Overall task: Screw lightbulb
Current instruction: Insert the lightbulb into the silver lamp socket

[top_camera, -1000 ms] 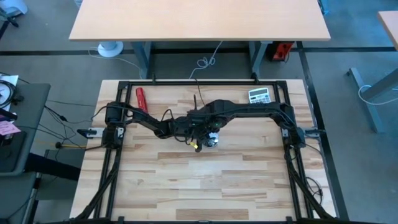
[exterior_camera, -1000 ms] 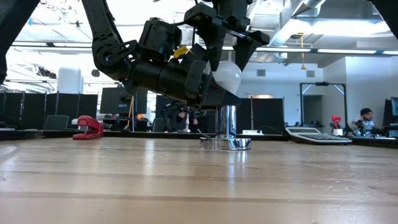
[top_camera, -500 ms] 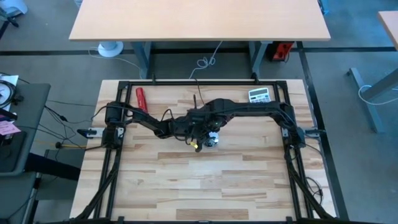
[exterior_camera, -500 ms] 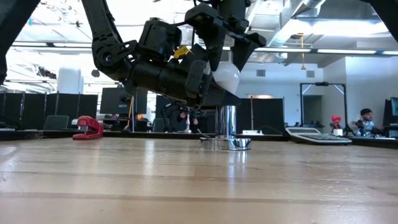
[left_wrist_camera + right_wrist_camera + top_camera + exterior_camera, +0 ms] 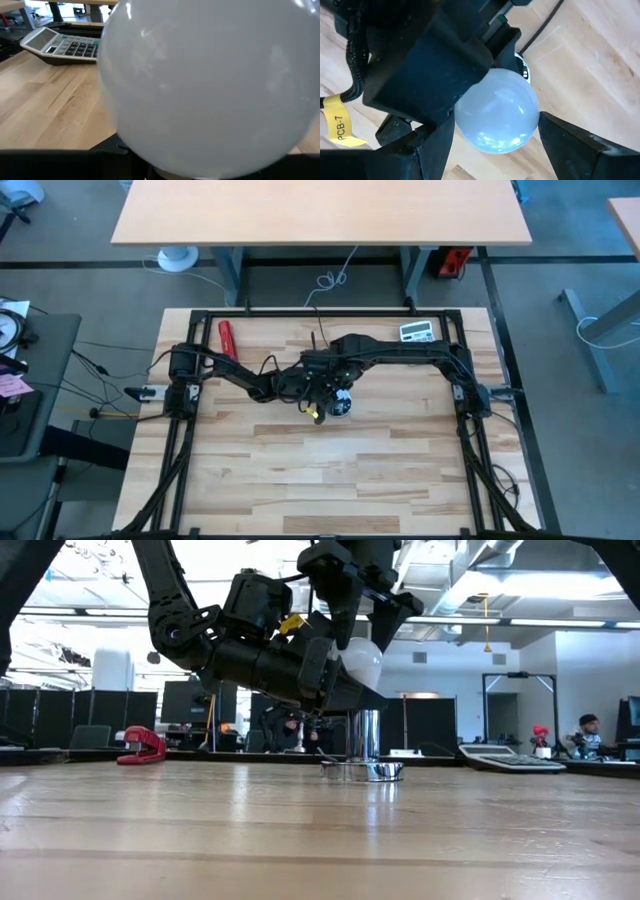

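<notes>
Lightbulb: the lightbulb (image 5: 362,660) is at the middle of the desk (image 5: 300,840), up in the air and straight above the shiny socket, with both arms meeting at it.
Stapler: a red stapler (image 5: 140,744) lies far left, well apart from the work.
Left pincer: the left pincer (image 5: 322,393) reaches in level from the left to just under the bulb's dome. Its wrist view is filled by white glass, so I cannot tell how far it is closed or whether it grips the neck or the metal below.
Socket: the socket (image 5: 364,768) stands on the desk with a round chrome foot and an upright chrome stem rising toward the bulb. The joint between stem and screw base is hidden by the left arm.
Right pincer: the right pincer (image 5: 494,125) comes down from above, spread about as wide as the dome. Its fingers (image 5: 570,142) sit one on each side of the glass and seem to touch it, so it looks clamped on the bulb.
Calculator: a calculator (image 5: 510,760) lies to the right rear, clear of both arms.
Step in hand: probably turning the bulb into the thread.
How to do it well: keep the bulb's axis in line with the stem so the thread does not cross. Squeeze the glass only lightly. Twist in short turns about the vertical. Let the left arm hold the lower part steady against the twist. Stop once resistance rises rather than forcing it.
</notes>
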